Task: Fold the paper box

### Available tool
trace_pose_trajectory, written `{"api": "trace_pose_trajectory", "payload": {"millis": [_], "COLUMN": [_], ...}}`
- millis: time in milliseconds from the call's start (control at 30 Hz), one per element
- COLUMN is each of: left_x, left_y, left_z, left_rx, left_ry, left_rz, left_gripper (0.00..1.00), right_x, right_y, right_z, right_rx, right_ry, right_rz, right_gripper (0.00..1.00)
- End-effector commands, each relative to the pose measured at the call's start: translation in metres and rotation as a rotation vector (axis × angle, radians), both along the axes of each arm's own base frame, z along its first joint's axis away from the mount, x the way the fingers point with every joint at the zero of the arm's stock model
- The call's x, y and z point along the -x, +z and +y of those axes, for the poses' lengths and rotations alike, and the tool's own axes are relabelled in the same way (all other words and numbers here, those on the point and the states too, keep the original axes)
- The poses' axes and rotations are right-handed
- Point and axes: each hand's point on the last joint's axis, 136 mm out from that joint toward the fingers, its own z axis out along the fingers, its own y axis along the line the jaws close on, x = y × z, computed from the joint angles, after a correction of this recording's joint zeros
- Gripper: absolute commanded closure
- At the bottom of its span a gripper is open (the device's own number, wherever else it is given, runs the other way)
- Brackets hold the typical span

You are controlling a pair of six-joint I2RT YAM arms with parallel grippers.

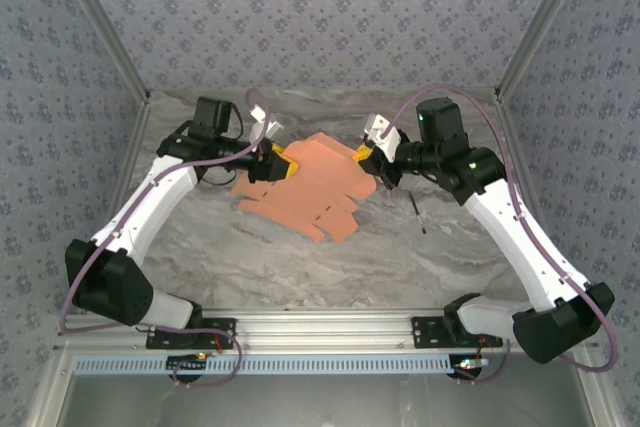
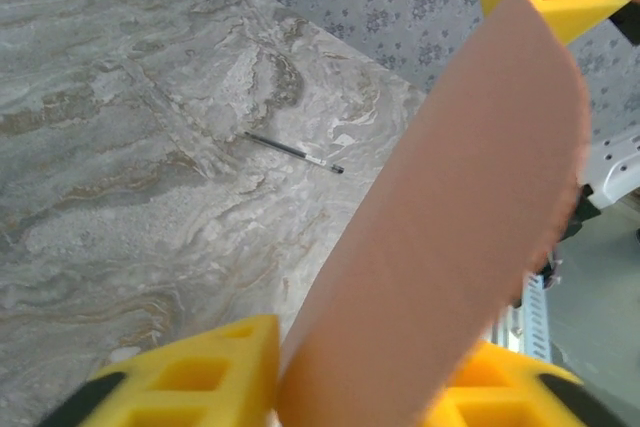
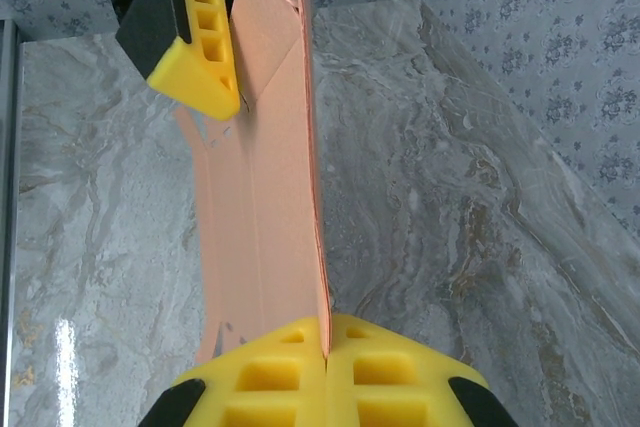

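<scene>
Right gripper [image 3: 325, 342] pressed together, pinching paper box [image 1: 310, 185] at its 3 o'clock edge | left gripper [image 2: 355, 372] spread, straddling its 9 o'clock edge | paper box mid-table [image 1: 300, 267], toward 12 o'clock

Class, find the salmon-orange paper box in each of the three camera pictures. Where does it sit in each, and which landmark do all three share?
Top external: paper box just above picture centre.
Left wrist: paper box as a broad curved band, bottom centre to top right.
Right wrist: paper box near edge-on, rising from bottom centre to the top.
Shared landmark: the grey marbled table.
</scene>
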Motion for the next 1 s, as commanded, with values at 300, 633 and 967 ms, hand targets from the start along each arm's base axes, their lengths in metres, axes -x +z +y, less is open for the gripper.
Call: {"api": "trace_pose_trajectory", "payload": {"millis": [300,633,967], "left_x": [-0.001,0.000,-0.011], "left_y": [0.025,0.033,0.021], "left_z": [-0.012,-0.016,-0.015], "left_rx": [0.105,0.151,0.112], "left_ry": [-0.054,-0.082,-0.036], "left_rz": [0.082,0.144,0.155], "left_gripper": [0.96,0.97,0.88], "right_x": [-0.019,-0.032,-0.020], "right_y": [0.020,0.002,-0.020], "right_z": [-0.002,0.013,0.013], "right_rx": [0.138,0.326,0.282], "right_ry": [-0.233,-0.394,-0.288], "right_rz": [-0.352,-0.664,-0.448], "right_gripper": [1.00,1.00,1.00]}}
